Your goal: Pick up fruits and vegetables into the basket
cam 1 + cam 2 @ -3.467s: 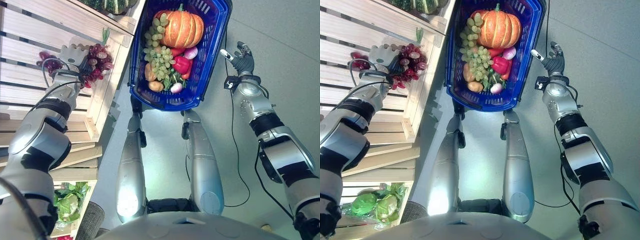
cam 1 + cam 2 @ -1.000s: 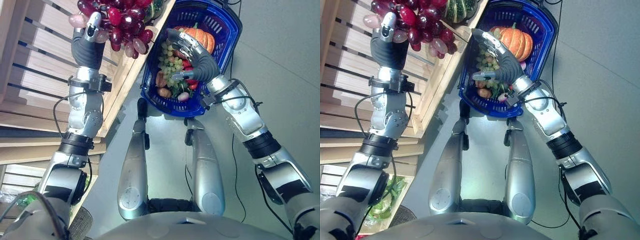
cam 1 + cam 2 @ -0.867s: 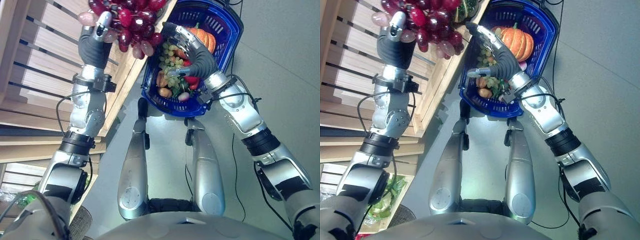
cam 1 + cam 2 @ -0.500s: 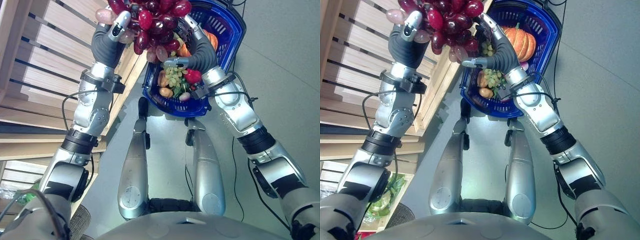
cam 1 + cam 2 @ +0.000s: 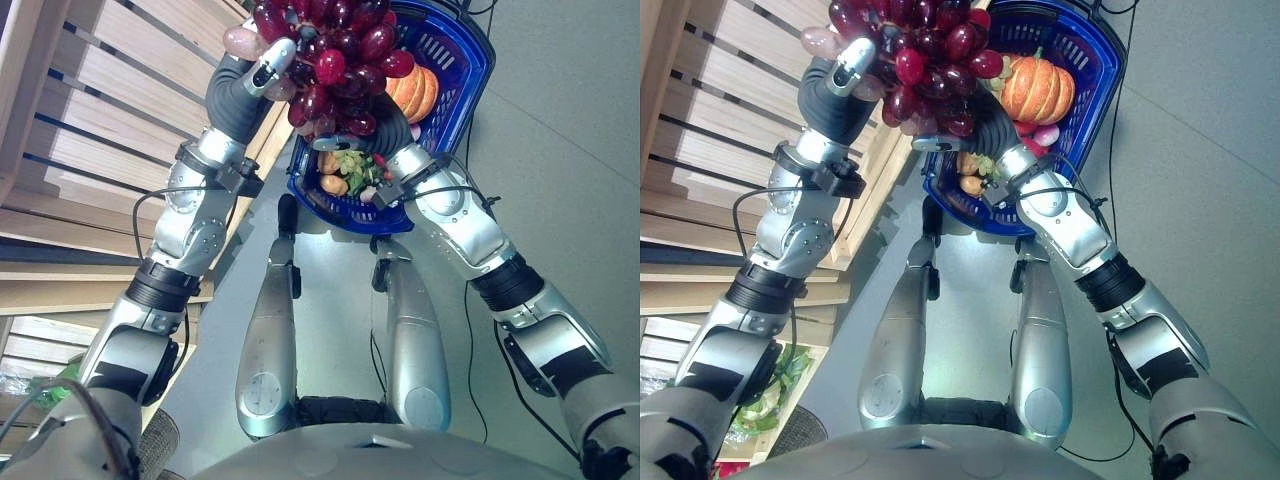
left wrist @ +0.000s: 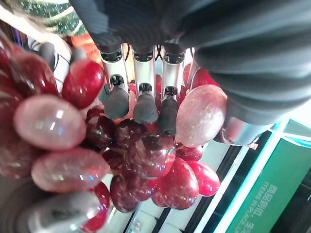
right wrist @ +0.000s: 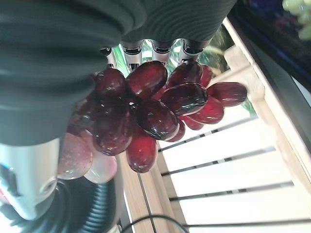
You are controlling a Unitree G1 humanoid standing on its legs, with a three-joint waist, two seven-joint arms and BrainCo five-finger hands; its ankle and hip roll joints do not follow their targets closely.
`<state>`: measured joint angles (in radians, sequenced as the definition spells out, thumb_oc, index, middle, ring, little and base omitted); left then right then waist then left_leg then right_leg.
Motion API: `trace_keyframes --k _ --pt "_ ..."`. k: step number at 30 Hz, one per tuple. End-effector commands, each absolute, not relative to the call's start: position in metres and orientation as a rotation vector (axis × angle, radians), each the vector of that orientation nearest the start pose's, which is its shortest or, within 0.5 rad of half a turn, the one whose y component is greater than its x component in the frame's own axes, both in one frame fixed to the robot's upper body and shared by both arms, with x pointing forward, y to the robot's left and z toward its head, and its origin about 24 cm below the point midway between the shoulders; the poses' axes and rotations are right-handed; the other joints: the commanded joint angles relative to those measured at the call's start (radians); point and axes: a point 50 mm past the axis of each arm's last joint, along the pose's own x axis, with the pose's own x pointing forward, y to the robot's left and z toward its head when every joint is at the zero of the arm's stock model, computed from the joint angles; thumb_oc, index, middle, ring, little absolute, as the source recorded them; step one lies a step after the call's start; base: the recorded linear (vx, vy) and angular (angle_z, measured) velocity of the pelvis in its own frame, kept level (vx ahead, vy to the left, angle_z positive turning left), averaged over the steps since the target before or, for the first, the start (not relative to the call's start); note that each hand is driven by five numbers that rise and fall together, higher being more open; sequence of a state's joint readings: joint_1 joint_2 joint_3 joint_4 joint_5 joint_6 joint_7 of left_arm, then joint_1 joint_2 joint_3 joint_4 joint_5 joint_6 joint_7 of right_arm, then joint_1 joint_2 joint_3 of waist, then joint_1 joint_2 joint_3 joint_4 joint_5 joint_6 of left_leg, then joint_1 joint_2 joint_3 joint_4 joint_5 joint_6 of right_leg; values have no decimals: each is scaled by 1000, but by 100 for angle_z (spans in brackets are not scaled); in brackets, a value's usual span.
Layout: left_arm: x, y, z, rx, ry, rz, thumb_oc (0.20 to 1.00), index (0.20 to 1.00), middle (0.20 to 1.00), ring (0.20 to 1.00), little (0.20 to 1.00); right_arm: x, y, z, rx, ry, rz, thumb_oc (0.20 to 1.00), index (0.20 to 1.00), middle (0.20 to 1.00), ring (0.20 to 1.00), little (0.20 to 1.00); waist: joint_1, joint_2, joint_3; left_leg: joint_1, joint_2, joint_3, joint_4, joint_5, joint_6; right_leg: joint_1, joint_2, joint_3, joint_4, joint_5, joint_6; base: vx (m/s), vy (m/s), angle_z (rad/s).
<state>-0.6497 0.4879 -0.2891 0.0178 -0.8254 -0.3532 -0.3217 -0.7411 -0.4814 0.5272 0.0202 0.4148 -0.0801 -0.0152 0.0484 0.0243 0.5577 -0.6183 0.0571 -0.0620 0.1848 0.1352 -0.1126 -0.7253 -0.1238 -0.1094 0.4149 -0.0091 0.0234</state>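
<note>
Left eye view shows the left hand (image 5: 245,85) raised with a bunch of red grapes (image 5: 340,60) gripped in its curled fingers, the bunch hanging above the near-left rim of the blue basket (image 5: 470,95) and not yet lowered inside. In the left wrist view the dark fingertips (image 6: 138,104) press into the grapes, so the grip looks firm. The right hand (image 5: 985,125) sits just under the bunch; its fingers are hidden behind the fruit (the right wrist view puts grapes in front of them), so I cannot tell whether it is cupping the bunch or merely near it. The basket already holds a pumpkin (image 5: 1037,87), green grapes (image 5: 352,160) and other small produce. A slatted wooden crate (image 5: 90,130) stands to the left. The step in hand appears to be the handover of the bunch to the right hand. Next, the right hand probably needs to close on the bunch as the left fingers release.
</note>
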Motion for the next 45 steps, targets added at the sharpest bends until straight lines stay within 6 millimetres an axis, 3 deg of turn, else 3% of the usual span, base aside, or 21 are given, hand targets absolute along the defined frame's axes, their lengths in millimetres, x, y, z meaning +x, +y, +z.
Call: trace_keyframes --k 1,4,5,6,7,23,24,25,31,45 --pt "271 105 282 -202 -1036 -933 200 200 200 200 200 295 -45 238 -167 -663 757 1000 1000 1000 1000 1000 -13 8 -38 17 -124 56 27 -95 90 119 65 -64 -94 -49 6 2 -12 5" --pt "269 102 283 -202 -1040 -957 200 200 200 200 200 295 -44 237 -171 -660 760 1000 1000 1000 1000 1000 -12 7 -38 18 -123 56 23 -94 90 121 65 -65 -98 -48 6 0 -7 3" --pt "268 100 283 -198 -1039 -969 200 200 200 200 200 295 -43 237 -172 -659 761 903 903 903 903 903 -12 6 -38 17 -123 56 24 -94 90 120 65 -65 -97 -48 7 0 0 0" --pt "268 99 282 -197 -1038 -977 200 200 200 200 200 295 -43 237 -170 -663 763 617 617 617 617 617 -12 6 -38 17 -123 56 24 -94 90 120 66 -65 -98 -47 6 0 0 0" --pt "268 98 283 -194 -1037 -983 200 200 200 200 200 295 -43 238 -166 -665 767 200 200 200 200 200 -12 6 -38 18 -124 56 23 -93 90 121 66 -65 -99 -46 6 0 0 0" --pt "268 94 279 -215 -1000 -978 200 200 200 200 200 292 -44 245 -99 -725 721 200 200 200 200 200 -13 6 -38 14 -127 55 18 -90 93 119 64 -64 -114 -34 10 0 0 0" --pt "270 95 278 -218 -995 -950 329 329 329 329 329 292 -44 245 -100 -728 718 200 200 200 200 200 -13 7 -38 15 -127 55 16 -89 94 119 64 -64 -114 -33 10 0 0 0" --pt "271 96 278 -225 -995 -927 1000 1000 1000 1000 1000 292 -44 246 -100 -730 715 200 200 200 200 200 -12 7 -38 17 -127 55 13 -88 94 121 64 -64 -116 -32 10 0 0 0" --pt "277 111 279 -286 -1011 -707 1000 1000 1000 1000 1000 292 -48 247 -87 -750 688 200 200 200 200 200 -9 8 -38 19 -130 51 10 -87 95 124 63 -67 -120 -32 10 0 0 0" --pt "314 155 243 -97 -777 -78 1000 1000 1000 1000 1000 299 -66 247 -52 -780 552 200 200 200 200 200 9 13 -38 3 -141 38 29 -87 92 121 58 -88 -108 -45 8 -1 -4 1"
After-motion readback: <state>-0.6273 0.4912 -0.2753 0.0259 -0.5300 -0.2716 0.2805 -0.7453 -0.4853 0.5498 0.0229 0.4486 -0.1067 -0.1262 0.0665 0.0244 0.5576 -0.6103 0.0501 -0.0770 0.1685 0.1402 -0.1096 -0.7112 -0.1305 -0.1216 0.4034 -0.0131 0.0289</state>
